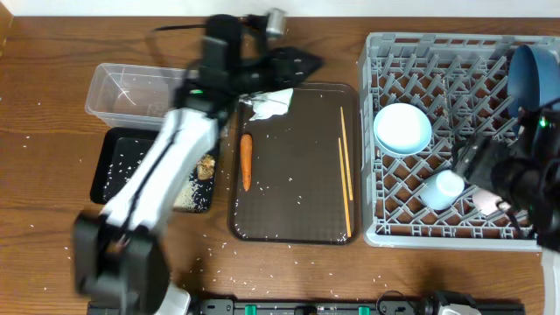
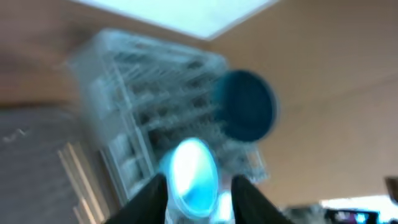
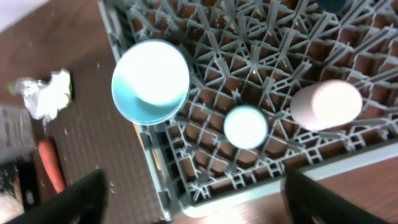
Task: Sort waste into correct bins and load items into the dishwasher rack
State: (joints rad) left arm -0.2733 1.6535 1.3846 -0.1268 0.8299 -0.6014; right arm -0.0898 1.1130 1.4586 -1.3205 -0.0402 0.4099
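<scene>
My left gripper is open and empty at the back of the brown tray, just beyond the crumpled white paper. Its view is blurred. The orange carrot and the chopsticks lie on the tray. In the grey rack are the white bowl, the light-blue cup, the pink cup and the upright blue plate. My right gripper is open above the rack's middle.
The clear tub stands at the back left. The black tub in front of it holds rice and a brown lump. The brown tray lies between the tubs and the rack. Rice grains are scattered on the table.
</scene>
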